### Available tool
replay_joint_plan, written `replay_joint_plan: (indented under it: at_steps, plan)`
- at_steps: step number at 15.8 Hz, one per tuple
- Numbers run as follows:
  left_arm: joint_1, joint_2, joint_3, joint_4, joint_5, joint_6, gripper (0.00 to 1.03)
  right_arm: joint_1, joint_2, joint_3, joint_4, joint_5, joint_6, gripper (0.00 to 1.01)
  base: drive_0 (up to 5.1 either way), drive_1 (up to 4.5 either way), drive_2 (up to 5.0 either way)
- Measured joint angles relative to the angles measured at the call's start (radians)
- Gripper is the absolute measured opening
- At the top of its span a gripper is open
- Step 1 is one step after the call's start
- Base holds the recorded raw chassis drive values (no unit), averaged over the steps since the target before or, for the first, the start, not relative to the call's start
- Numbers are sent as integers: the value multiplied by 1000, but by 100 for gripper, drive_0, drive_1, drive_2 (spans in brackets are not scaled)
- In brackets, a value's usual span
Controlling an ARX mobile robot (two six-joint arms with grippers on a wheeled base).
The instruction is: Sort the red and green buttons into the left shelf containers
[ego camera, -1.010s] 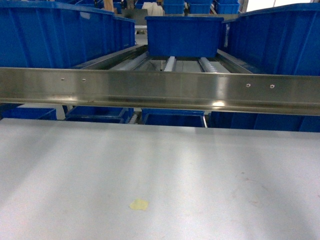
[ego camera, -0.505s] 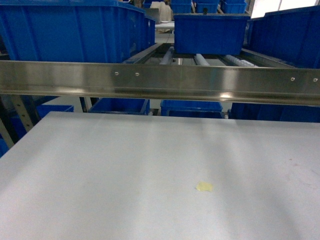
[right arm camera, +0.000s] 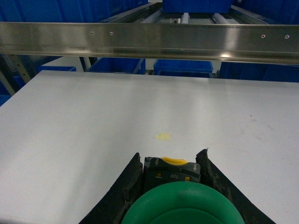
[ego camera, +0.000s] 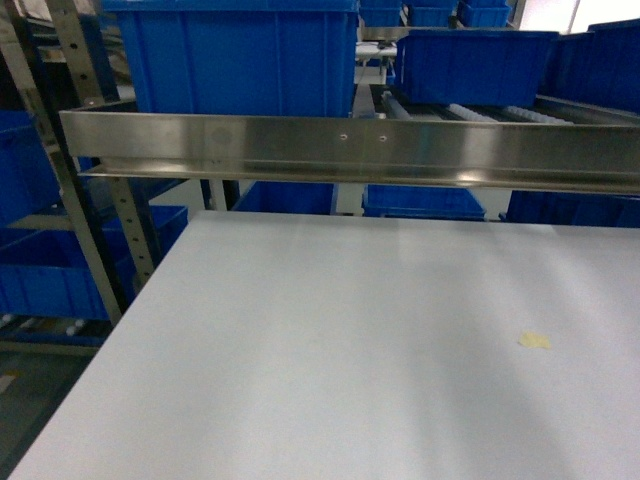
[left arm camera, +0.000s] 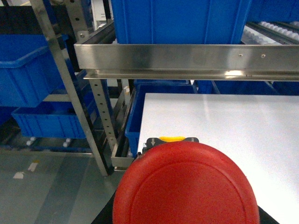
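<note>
The red button fills the bottom of the left wrist view, its dark base and yellow tab poking out beyond the cap. My left gripper holds it over the table's left edge; the cap hides the fingers. In the right wrist view the green button sits with its dark base squeezed between the black fingers of my right gripper, above the table. The left shelf containers are blue bins on a rack left of the table, also seen in the head view as blue bins. Neither gripper shows in the head view.
A steel rail runs across above the white table's far edge. Behind it stand a big blue bin and rollers. Perforated metal posts stand at the table's left. A yellow spot marks the tabletop.
The head view has swung left: the yellow spot slid rightward, and the left rack with its posts and bins has come into sight.
</note>
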Motion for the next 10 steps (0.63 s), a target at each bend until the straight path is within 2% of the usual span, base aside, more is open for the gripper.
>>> replay_joint_plan:
  at_steps: [2,10]
  plan:
    - [1,0,0,-3,-2,0,24,0,-4,0,0,0,0,30,-476,90,372]
    - [1,0,0,-3,-2,0,24,0,-4,0,1,0,0,30,-492,251,251]
